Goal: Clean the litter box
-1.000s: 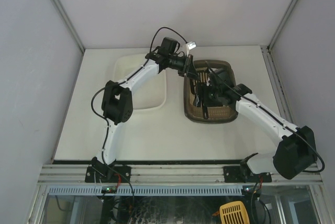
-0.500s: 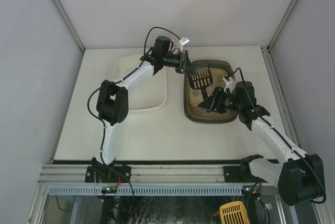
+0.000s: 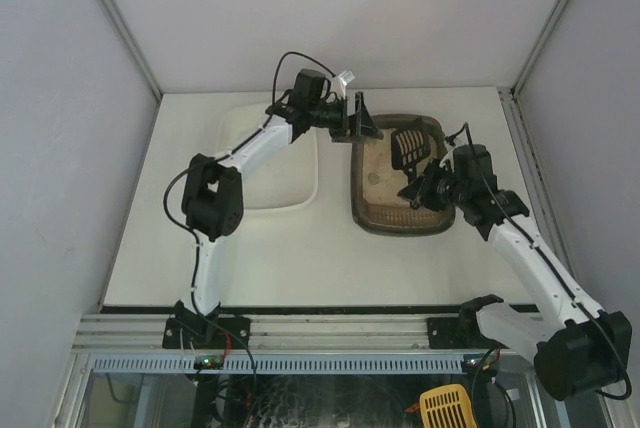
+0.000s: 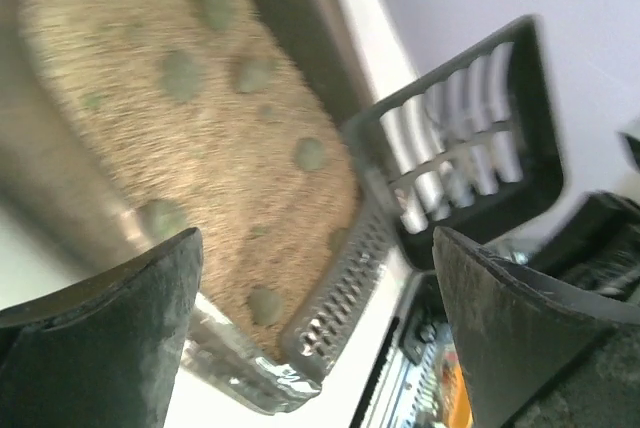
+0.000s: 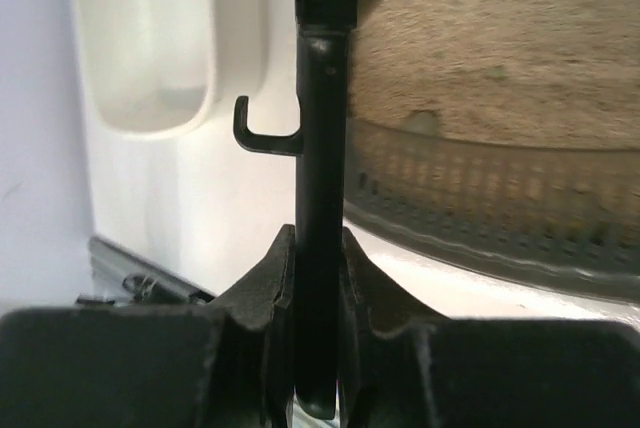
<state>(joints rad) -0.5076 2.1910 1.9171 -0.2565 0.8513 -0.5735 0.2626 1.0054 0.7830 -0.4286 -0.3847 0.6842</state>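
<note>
The litter box [image 3: 400, 225] is a dark tray of beige litter with several greenish clumps [image 4: 310, 153]. In the left wrist view its wall [image 4: 290, 28] runs beside the litter. A black slotted scoop [image 3: 410, 145] hangs over the box's far right part. My right gripper [image 3: 421, 188] is shut on the scoop's handle [image 5: 320, 188], which stands clamped between the jaws [image 5: 318, 278]. My left gripper [image 3: 365, 126] is open over the box's far left corner, holding nothing. Through its wide fingers [image 4: 320, 338] I see the scoop's head [image 4: 470, 138] and the litter.
A white tub [image 3: 290, 193] sits left of the litter box, partly under the left arm; it also shows in the right wrist view [image 5: 150, 38]. Grey walls enclose the table on three sides. A hook [image 5: 262, 136] juts from the scoop handle.
The left gripper has opened and let go of the scoop. The right gripper has shut on the handle and swung the scoop's head toward the box's far right.
</note>
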